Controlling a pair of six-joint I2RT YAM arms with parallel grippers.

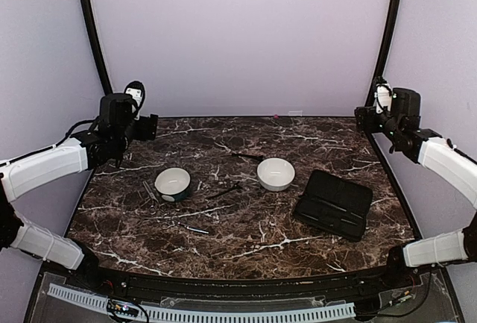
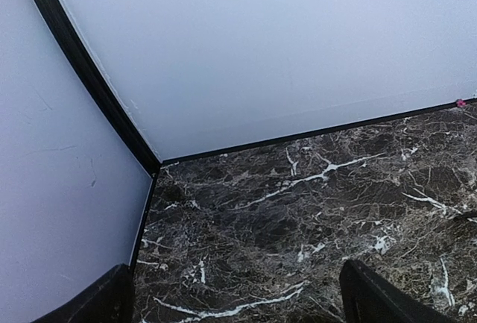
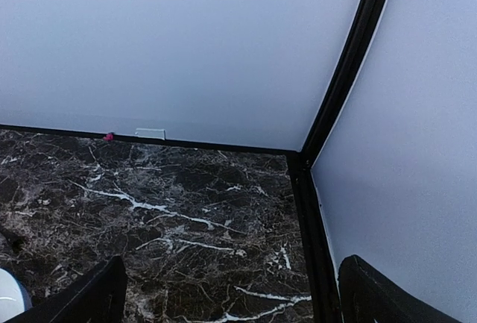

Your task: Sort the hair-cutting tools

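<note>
Setting: a lilac-walled booth around a dark marble table [image 1: 246,252] veined in white.
Arms: the left gripper [image 1: 149,127] and the right gripper [image 1: 362,119] hover raised over the 2 far corners, well apart from every tool.
Fingers: both pairs are spread wide and grasp nothing. The left wrist view shows bare stone and wall between its dark fingers [image 2: 100,302], and the right wrist view shows the same between its fingers [image 3: 93,297].
Tools: 4 slim pieces lie flat mid-table. What look like silvery scissors [image 1: 150,191] lie just left of the left bowl [image 1: 173,183]. A dark stick [image 1: 224,191] lies between the 2 bowls. A second dark stick [image 1: 247,157] lies just behind the right bowl [image 1: 276,174]. A short metal piece [image 1: 197,229] lies nearer the arms.
Case: a flat black case [image 1: 333,204] sits right of the bowls.
Progress: no tool shows in either bowl, so the sorting looks unstarted.
Handling: the tools are probably light, stiff and thin. Flush on slick stone, they may skid or spin under a fingertip.
Hold: best judged as a pinch across mid-shaft on each stick, and at the scissors' pivot, not the rings.
</note>
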